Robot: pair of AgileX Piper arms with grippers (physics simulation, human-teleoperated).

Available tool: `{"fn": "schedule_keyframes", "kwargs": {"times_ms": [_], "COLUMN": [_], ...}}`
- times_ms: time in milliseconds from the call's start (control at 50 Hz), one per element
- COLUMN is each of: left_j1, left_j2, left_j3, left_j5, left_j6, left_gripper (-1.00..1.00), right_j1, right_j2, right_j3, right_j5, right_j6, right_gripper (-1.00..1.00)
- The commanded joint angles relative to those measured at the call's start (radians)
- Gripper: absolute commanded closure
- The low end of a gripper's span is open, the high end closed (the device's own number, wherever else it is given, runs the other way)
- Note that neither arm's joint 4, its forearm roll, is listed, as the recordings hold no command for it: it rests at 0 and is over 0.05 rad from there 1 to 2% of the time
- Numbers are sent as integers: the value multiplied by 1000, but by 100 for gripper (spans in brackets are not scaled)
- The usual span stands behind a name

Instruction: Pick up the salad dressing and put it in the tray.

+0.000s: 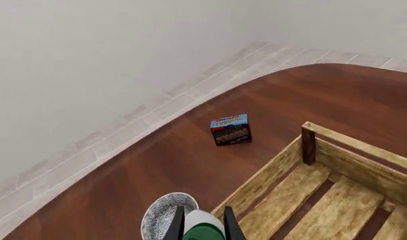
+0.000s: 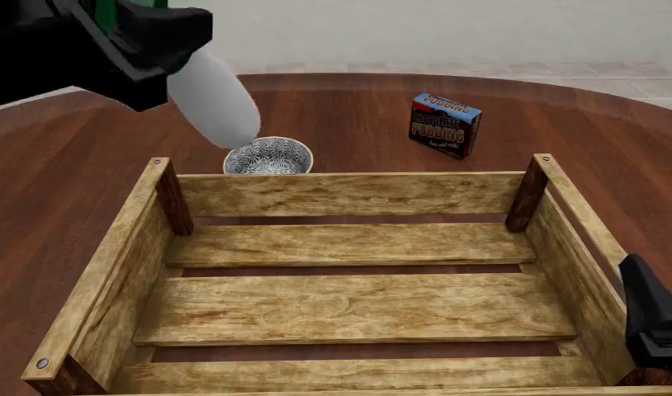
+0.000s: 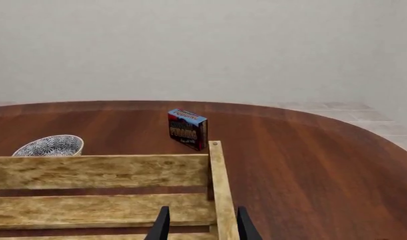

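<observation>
Above the table (image 2: pixel 347 115), left pincer (image 2: pixel 115 37) holds salad dressing (image 2: pixel 213 103) tilted.

The tray (image 2: pixel 347 195) is pale, rough-grained bare wood with darker corner posts, matt throughout. The table (image 2: pixel 347 124) is smooth reddish-brown wood with a soft sheen. The salad dressing (image 2: pixel 213 99) looks like smooth matt white plastic. At the tray's 11 o'clock, the bowl (image 2: pixel 267 156) looks like glazed patterned ceramic; at 1 o'clock, the pudding box (image 2: pixel 444 124) is printed card.
</observation>
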Motion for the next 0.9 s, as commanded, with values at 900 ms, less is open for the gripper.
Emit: {"fn": "schedule_keyframes", "kwargs": {"times_ms": [900], "left_j1": [-120], "left_j2": [298], "left_j3": [-15], "left_j5": [9], "left_j6": [-55], "left_gripper": [100], "right_j1": [-14], "right_j2": [-9], "right_j3": [-1], "right_j5": [4], "right_j6": [16], "right_gripper": [-100]}}
